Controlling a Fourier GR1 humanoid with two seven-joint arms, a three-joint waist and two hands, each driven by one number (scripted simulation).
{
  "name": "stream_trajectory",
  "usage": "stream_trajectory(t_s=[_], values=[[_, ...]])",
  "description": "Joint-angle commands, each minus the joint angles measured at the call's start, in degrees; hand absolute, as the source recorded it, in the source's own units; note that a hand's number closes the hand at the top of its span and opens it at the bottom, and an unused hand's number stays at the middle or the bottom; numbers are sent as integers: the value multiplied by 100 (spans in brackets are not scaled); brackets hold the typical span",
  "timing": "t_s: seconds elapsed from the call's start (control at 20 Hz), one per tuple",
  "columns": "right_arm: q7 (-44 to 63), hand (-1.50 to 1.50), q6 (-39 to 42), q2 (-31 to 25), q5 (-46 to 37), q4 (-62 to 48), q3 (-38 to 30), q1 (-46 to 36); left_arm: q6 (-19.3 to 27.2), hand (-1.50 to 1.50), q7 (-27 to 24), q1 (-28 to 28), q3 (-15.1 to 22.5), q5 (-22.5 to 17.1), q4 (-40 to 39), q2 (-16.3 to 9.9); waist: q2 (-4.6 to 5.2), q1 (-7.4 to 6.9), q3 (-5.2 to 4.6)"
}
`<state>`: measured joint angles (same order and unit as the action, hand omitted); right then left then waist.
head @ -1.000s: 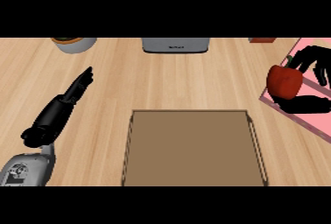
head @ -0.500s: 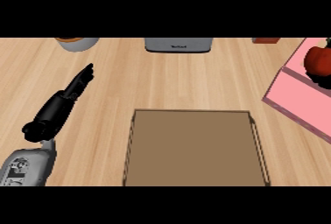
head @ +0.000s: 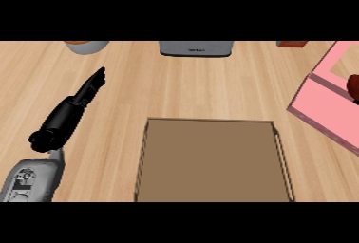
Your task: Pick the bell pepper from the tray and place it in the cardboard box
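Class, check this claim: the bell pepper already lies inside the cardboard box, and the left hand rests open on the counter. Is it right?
Not quite. The head view shows the brown tray holding nothing; the bell pepper is in the right hand at the pink cardboard box near the right edge. The left hand does rest open.

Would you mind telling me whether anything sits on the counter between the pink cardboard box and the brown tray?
Nothing visible does: only bare wooden counter lies between the pink cardboard box and the brown tray.
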<state>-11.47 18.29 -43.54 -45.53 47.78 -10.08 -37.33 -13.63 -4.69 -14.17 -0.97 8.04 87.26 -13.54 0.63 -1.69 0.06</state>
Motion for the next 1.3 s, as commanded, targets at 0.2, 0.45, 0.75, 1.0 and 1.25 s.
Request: stream_trajectory(t_s=[0.2,0.45,0.75,1.0,1.25], values=[[-1496,-150,694,-604,-374,-1841,329,-586,-108,0,234,38,-11,-122,315,26,11,-89,8],[-2600,-150,194,-356,7,-2159,-54,-620,-163,0,38,97,-101,-99,193,-74,4,-21,11],[-2436,-150,970,9,2074,-2770,-2034,-1100,35,0,94,108,-40,39,67,69,-34,152,26],[-1544,-150,1235,-469,2866,-3620,-2977,-1342,112,0,-60,135,29,171,113,103,33,17,18],[-1546,-150,1027,-800,3043,-3852,-3206,-1091,31,0,-72,146,57,135,195,109,61,-79,24]])
